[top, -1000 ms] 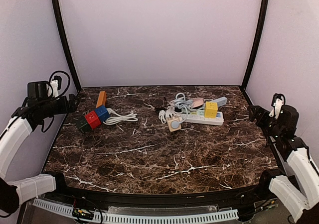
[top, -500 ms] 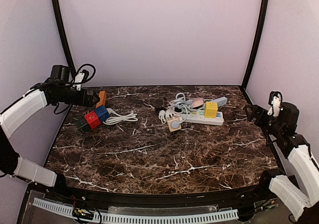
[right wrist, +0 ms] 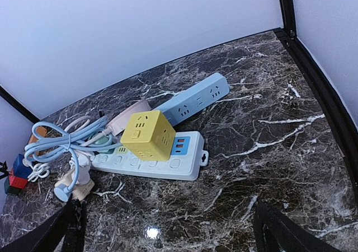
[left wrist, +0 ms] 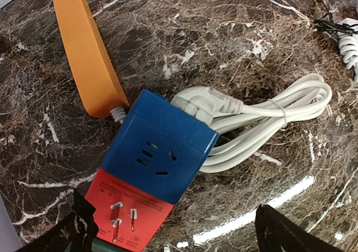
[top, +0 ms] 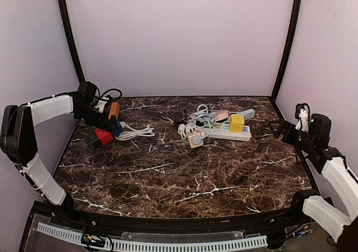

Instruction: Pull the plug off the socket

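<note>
- You're looking at a dark brown marble table with white veins, closed in by pale lilac walls and black corner posts.
- Your landmark is the blue cube socket near the table's far-left corner.
- The only lettering is small print near the pins on the red cube joined to the blue cube's near side; it is too small to read.
- The white plug sits pressed into the blue cube's far-right face, with its bundled white cord trailing right.
- An orange strip lies just behind the blue cube.
- Your left gripper hovers over the blue cube, jaws spread wide, holding nothing.
- Your right gripper is well apart to the blue cube's right, jaws spread and empty, facing a white power strip with a yellow cube on top.
</note>
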### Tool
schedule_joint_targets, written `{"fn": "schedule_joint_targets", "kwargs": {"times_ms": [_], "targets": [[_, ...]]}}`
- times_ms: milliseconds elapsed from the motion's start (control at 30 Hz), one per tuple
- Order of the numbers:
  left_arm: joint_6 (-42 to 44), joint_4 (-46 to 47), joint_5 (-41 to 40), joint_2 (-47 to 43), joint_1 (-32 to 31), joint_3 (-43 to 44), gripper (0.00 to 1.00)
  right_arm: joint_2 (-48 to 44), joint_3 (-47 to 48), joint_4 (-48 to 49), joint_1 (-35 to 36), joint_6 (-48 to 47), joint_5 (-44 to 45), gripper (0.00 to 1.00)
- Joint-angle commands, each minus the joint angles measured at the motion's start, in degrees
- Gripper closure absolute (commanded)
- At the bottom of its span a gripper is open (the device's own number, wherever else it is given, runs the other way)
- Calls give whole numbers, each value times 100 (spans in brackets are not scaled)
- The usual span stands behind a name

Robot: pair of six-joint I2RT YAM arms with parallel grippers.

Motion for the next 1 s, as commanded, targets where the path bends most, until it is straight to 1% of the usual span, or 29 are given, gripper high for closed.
{"fn": "schedule_joint_targets", "kwargs": {"times_ms": [0, 100, 200, 333, 633, 833, 967], "targets": [[189, 8, -450, -152, -10, -100, 1, -49, 153, 252, 63, -33, -157, 1], [240, 320, -673, -275, 48, -310, 1, -72, 140, 256, 78, -41, -164, 1], [183, 287, -568, -114, 273, -277, 1, -60, 132, 261, 83, -57, -188, 1], [130, 91, -319, 149, 352, -140, 1, -70, 136, 251, 101, -77, -211, 1], [178, 86, -341, 473, 383, -96, 1, -174, 79, 235, 127, -77, -227, 1], [-2, -13, -440, 596, 358, -61, 1, -194, 83, 179, 136, -103, -247, 1], [-64, -86, -289, 544, 144, -72, 1, -290, 91, 111, 136, -112, -195, 1]]}}
